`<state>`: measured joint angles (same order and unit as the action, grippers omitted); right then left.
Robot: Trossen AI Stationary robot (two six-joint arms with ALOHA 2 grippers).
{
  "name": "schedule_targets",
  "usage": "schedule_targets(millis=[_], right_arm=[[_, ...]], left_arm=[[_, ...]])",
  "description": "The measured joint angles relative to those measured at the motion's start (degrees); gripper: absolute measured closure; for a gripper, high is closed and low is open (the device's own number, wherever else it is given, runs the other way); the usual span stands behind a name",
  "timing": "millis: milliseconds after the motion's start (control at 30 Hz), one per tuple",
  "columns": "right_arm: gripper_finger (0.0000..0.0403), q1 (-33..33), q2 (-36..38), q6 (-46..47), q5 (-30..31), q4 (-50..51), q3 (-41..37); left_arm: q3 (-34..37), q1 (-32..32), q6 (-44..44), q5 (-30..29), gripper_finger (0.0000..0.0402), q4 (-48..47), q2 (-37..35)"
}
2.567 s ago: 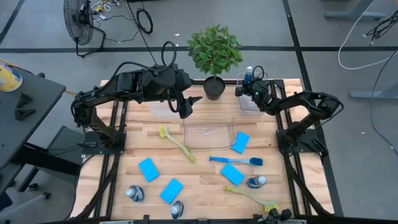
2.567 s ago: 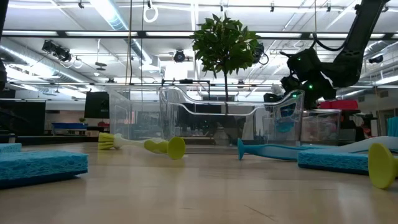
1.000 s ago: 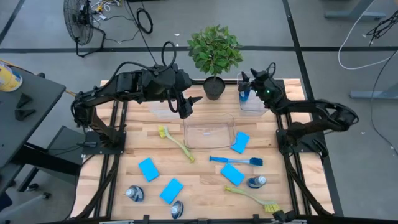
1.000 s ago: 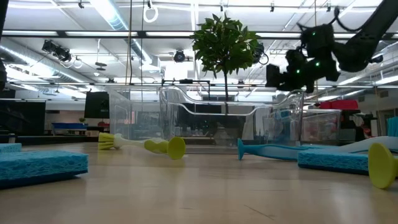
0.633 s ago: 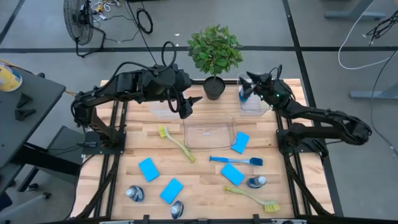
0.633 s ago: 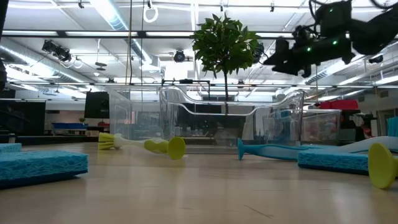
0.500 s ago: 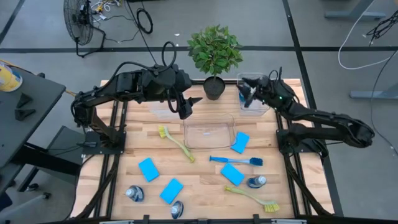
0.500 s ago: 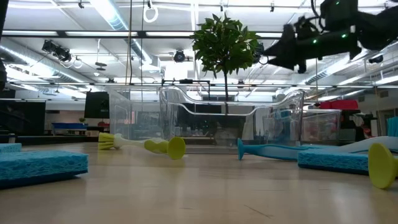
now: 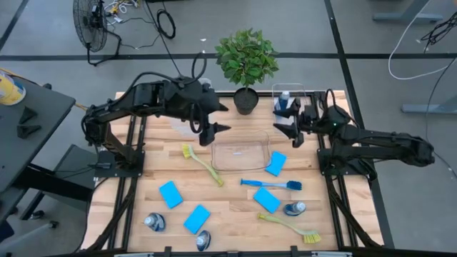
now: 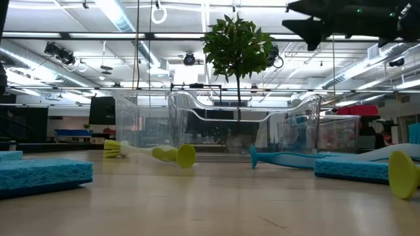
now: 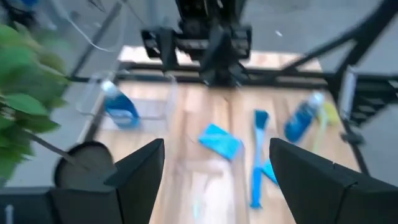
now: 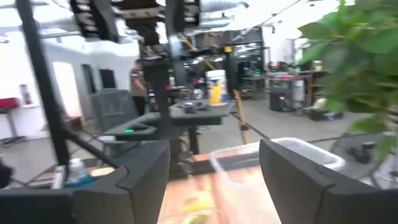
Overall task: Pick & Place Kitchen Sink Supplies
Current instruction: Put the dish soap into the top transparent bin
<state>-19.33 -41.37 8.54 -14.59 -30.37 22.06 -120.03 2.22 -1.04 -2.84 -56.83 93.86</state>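
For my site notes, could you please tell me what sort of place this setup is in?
Probably a robotics lab or workshop, not a kitchen: a wooden table on a grey concrete floor, a standing fan with loose cables nearby, and exposed ceiling lights in the low view.

A robotics lab or workshop: bare grey floor taped in dark lines, a standing fan (image 9: 91,25), loose cables (image 9: 166,23), fluorescent strip lights (image 10: 121,18) under an open ceiling, an office chair (image 12: 117,114), a wooden desk (image 9: 232,200) on a metal frame.

Two matte black jointed arms; each pincer (image 9: 212,118) (image 9: 288,127) has two broad, angular black fingers.
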Motion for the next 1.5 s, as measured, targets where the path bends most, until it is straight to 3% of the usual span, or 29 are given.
schedule_targets(millis=[467, 933, 1067, 1500], right_arm=[[0.0154, 8.04, 0.11, -2.03, 5.14, 12.66, 8.34], [0.0154, 15.13, 0.07, -3.04, 5.65, 22.15, 13.41], [0.0154, 17.90, 0.09, -3.04, 8.20, 25.03, 15.59], [0.0154, 26.53, -1.75, 0.85, 7.52, 38.85, 21.49]], left_arm=[[0.00, -7.35, -2.70, 11.05, 0.0109, -11.02, 0.00], [0.00, -17.04, -5.29, 10.85, 0.0109, -12.93, 0.00], [0.00, -18.36, -7.93, 10.48, 0.0109, -12.95, 0.00], [0.02, -19.55, -8.83, 7.35, 0.0109, -14.13, 0.00]])
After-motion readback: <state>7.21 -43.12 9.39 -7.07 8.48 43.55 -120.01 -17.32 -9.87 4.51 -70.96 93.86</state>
